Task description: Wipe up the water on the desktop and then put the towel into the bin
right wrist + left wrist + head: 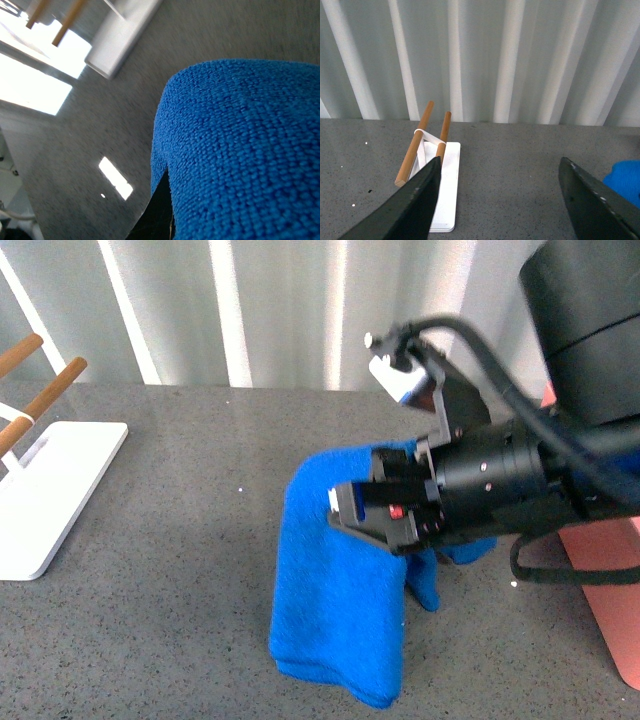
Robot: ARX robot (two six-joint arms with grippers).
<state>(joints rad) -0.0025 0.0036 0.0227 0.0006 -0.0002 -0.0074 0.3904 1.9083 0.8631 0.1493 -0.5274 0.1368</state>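
Note:
My right gripper (pixel 352 512) is shut on the blue towel (pixel 335 590) and holds it up. The towel hangs folded over the jaws, and its lower end is at or just above the dark grey desktop (pixel 180 570). In the right wrist view the towel (pixel 240 150) fills most of the picture and covers all but one dark finger (pixel 159 212). The salmon-pink bin (pixel 612 590) shows at the right edge, partly behind the right arm. My left gripper (pixel 502 200) is open and empty above the bare desktop (pixel 505 165). A corner of the towel (pixel 626 180) shows beside it.
A white flat-based rack (pixel 50 490) with wooden rods stands at the left of the desktop. It also shows in the left wrist view (pixel 445 175) and in the right wrist view (pixel 120 40). A ribbed pale wall runs behind the desktop.

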